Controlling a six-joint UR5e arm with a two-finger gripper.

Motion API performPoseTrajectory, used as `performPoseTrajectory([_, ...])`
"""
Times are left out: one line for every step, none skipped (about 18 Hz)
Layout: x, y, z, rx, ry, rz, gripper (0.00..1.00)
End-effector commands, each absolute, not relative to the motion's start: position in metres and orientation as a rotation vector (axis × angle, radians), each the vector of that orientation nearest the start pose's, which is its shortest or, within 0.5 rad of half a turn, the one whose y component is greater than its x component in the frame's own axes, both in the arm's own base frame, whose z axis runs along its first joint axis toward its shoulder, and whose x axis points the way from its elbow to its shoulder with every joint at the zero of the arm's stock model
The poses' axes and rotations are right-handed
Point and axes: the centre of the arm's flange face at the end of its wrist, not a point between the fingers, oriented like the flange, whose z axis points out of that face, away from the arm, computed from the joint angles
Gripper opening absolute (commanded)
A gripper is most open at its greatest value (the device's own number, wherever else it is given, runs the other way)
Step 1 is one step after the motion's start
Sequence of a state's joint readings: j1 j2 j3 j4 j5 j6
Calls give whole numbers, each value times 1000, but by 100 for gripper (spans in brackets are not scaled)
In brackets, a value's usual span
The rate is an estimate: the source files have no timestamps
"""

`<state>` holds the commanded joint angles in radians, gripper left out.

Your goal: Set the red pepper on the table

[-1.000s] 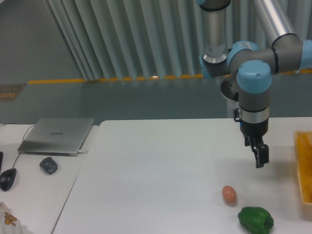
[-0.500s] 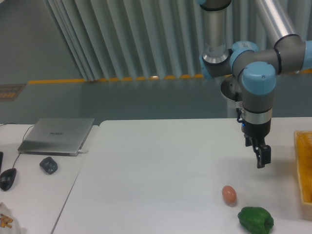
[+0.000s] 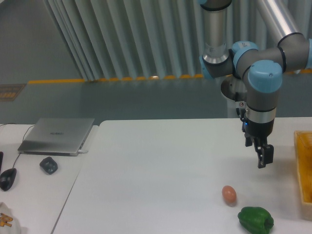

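The red pepper is not in view. My gripper [image 3: 263, 160] hangs pointing down above the right part of the white table [image 3: 161, 170], just left of a yellow basket [image 3: 304, 168] at the right edge. I see its two dark fingers apart, with an open gap between them. Nothing visible is held in it. It is above and to the right of the brownish-orange egg [image 3: 229, 194].
A green bell pepper [image 3: 255, 219] lies at the table's front right, next to the egg. On the adjoining desk at the left are a closed laptop [image 3: 58, 135], a small dark object [image 3: 48, 165] and a mouse [image 3: 8, 178].
The arm and gripper have shifted slightly to the right, towards the yellow basket. The egg and the green pepper have not moved.
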<state>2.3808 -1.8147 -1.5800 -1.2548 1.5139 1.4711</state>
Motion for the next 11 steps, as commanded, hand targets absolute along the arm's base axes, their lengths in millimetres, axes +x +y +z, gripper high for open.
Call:
performPoseTrajectory([-330, 505, 385, -2902, 1001, 62, 100])
performPoseTrajectory([-330, 505, 385, -2905, 1002, 58, 100])
performPoseTrajectory([-330, 505, 385, -2906, 1002, 59, 100])
performPoseTrajectory([-330, 505, 385, -2906, 1002, 59, 100])
performPoseTrajectory([-331, 504, 385, -2907, 1000, 60, 100])
performPoseTrajectory([-331, 504, 385, -2907, 1000, 60, 100])
performPoseTrajectory([-331, 504, 385, -2908, 1000, 63, 100])
performPoseTrajectory([-331, 504, 385, -2908, 1000, 63, 100])
performPoseTrajectory([-331, 504, 385, -2908, 1000, 63, 100])
performPoseTrajectory([-331, 504, 385, -2908, 1000, 63, 100])
performPoseTrajectory([-331, 504, 385, -2908, 1000, 63, 100])
